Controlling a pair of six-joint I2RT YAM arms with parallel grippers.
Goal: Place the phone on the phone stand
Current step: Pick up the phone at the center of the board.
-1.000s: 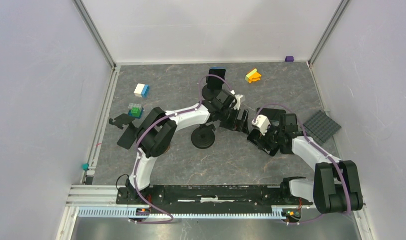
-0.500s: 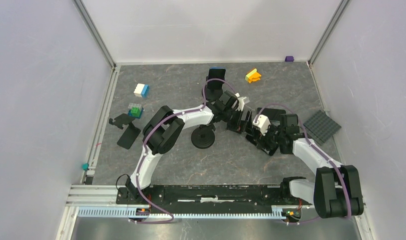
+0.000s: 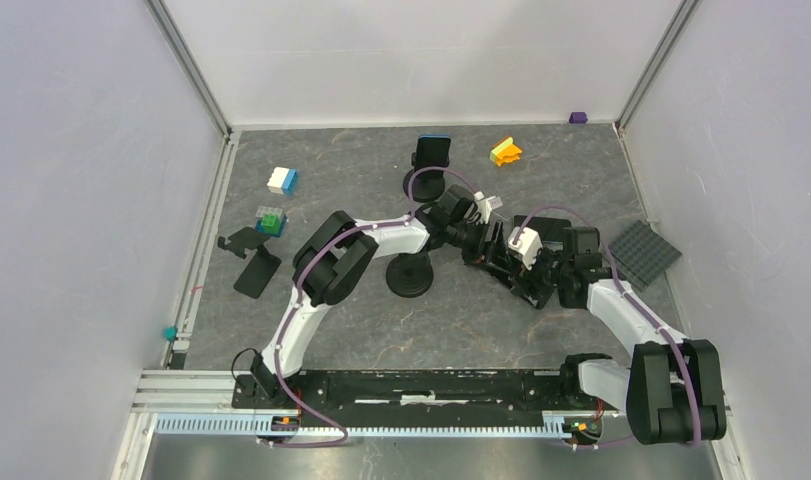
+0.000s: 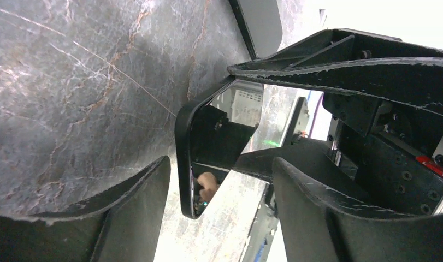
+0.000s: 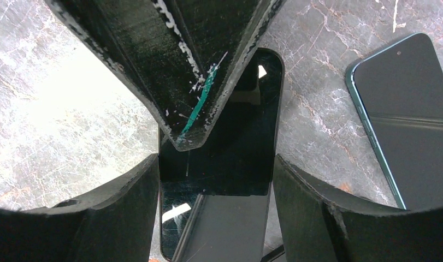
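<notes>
**Two arms meet at the phone (image 5: 238, 136)**

From above: The left gripper (image 3: 484, 238) and the right gripper (image 3: 511, 262) are tip to tip near the middle of the table (image 3: 331, 330). The phone is between them and mostly hidden there. The round black stand (image 3: 409, 275) is just to their left. The phone is not on it. Farther back, a back stand (image 3: 426, 186) holds a second phone (image 3: 433, 150) upright. Some blocks (image 3: 282, 180) lie at the left and the back. A grey plate (image 3: 641, 252) lies at the right.

Left wrist: The phone (image 4: 205, 158) is between the two fingers of the left gripper (image 4: 219, 164). It is tilted, with one long edge turned to the camera. The fingers stand apart, one on each side of it. I cannot tell if they press on it. A black finger of the right gripper crosses over the top of the phone.

Right wrist: The phone fills the gap between the fingers of the right gripper (image 5: 214, 161). Both fingers touch its long sides, so this gripper is holding it. A finger of the left gripper lies across the top of the dark screen. A green-edged phone (image 5: 405, 125) lies flat on the table to the right, near but apart.
</notes>
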